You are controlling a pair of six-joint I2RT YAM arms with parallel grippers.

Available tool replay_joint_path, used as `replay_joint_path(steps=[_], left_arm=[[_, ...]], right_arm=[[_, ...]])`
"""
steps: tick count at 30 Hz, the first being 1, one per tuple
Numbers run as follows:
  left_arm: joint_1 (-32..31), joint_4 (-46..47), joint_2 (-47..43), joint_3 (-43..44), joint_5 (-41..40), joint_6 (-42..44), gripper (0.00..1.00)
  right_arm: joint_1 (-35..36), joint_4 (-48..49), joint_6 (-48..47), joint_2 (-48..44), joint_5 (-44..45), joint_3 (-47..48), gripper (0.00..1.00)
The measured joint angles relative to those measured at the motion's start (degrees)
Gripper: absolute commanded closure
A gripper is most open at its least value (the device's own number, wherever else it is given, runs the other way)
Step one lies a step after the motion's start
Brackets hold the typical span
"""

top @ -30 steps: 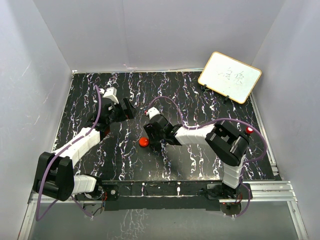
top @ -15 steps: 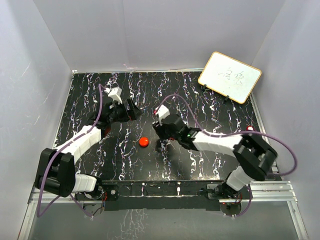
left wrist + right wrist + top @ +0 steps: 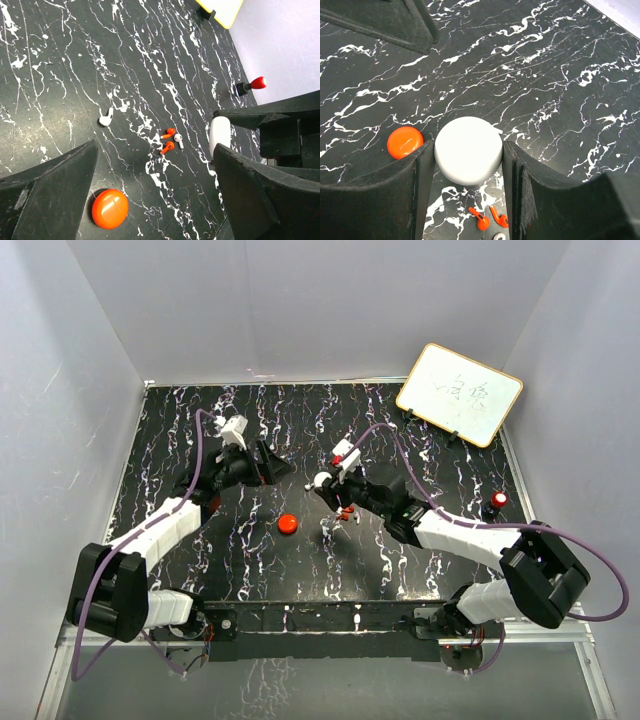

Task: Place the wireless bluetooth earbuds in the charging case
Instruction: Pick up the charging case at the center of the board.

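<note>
Right wrist view shows right tool (image 3: pixel 468 167) clamping white puck (image 3: pixel 468 149)

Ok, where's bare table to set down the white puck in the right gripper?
Bare: the far strip between the left gripper and whiteboard; the near strip between the red case and table edge. Crowded: the earbuds by the right gripper.

The small round red plastic puck (image 3: pixel 110 208) is smooth and glossy, the round white plastic disc (image 3: pixel 468 150) matt, and the black white-veined tabletop (image 3: pixel 60 100) carries a faint sheen.
</note>
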Motion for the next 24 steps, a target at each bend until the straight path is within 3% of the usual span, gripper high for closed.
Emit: replay_joint_path(steps=[5, 14, 19, 24], left_arm=[[0.0, 1.1, -0.5, -0.1, 2.1, -1.1, 0.03], [-0.4, 9.3, 0.7, -3.1, 8.7, -7.6, 0.18], [-1.5, 12.8, 1.9, -3.7, 10.5, -10.4, 0.08], [-2.8, 14.1, 1.9, -3.8, 11.6, -11.2, 0.06]], right_arm=[[0.0, 0.4, -0.8, 0.0, -2.4, 0.0, 0.59], [0.0, 2.1, -1.8, 1.1, -5.3, 0.0, 0.6], [0.0, 3.0, -2.1, 2.8, -6.3, 0.1, 0.6], [0.0, 3.3, -2.2, 3.9, -7.3, 0.7, 0.6]])
